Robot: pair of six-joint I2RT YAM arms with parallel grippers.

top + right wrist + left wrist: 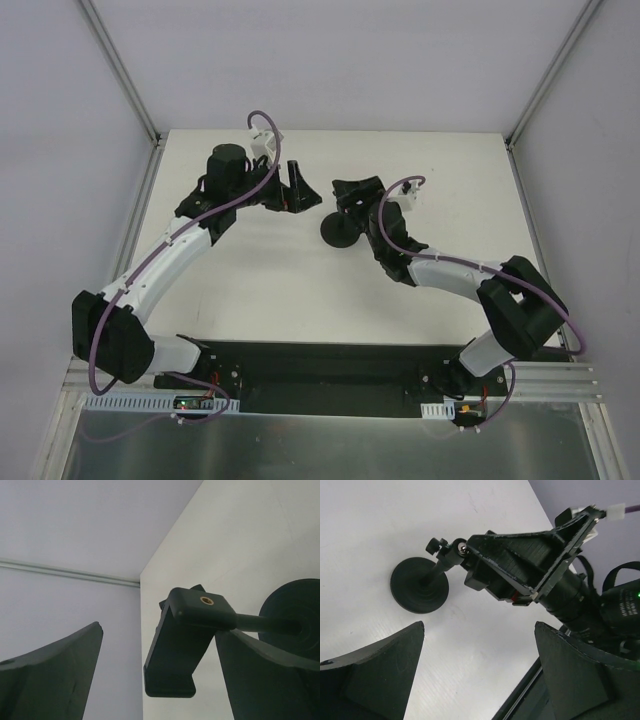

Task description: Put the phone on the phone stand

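Observation:
The phone stand [340, 232] stands mid-table, a black disc base with a thin rod and a clamp head. In the left wrist view its base [419, 585] and ball joint show. My right gripper [352, 192] is open, with the stand's clamp head [187, 635] between its spread fingers. The right finger [265, 675] lies close by the rod. My left gripper [298, 186] is open and empty, a little left of the stand, above bare table [480, 630]. The phone is not in view in any frame.
The white table [250, 280] is walled by pale panels with metal rails at the left, right and back. The black base plate [320, 370] of the arms runs along the near edge. Purple cables loop over both wrists.

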